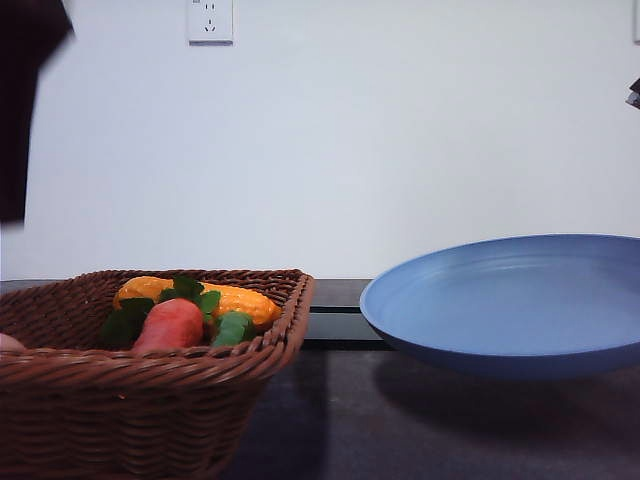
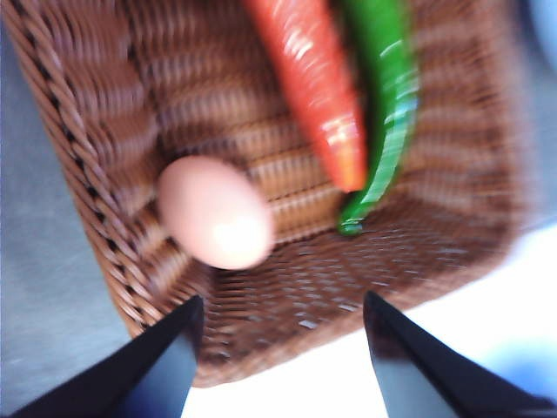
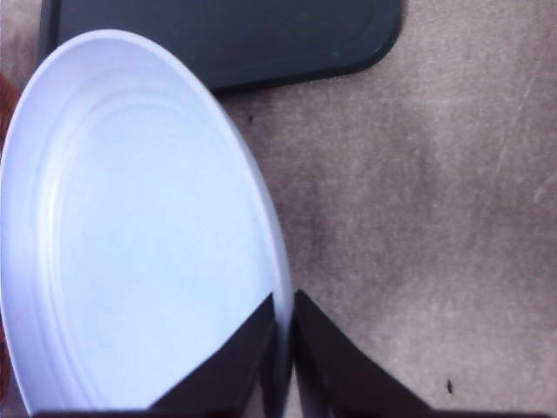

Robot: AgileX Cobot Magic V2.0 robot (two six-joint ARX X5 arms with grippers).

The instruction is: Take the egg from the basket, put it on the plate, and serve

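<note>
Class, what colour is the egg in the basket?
Pale pinkish-brown; the egg shows best in the left wrist view.

I read this as an indoor test bench: bare white wall [image 1: 400, 150] with a socket [image 1: 210, 20] at upper left, dark table [image 1: 420, 420], toy vegetables [image 1: 190, 310] in a basket [image 1: 150, 400].

Rough woven wicker basket [image 2: 287, 287], smooth matt egg [image 2: 215, 224], matt blue plate [image 1: 510, 295], glossy carrot [image 2: 313, 87].
</note>
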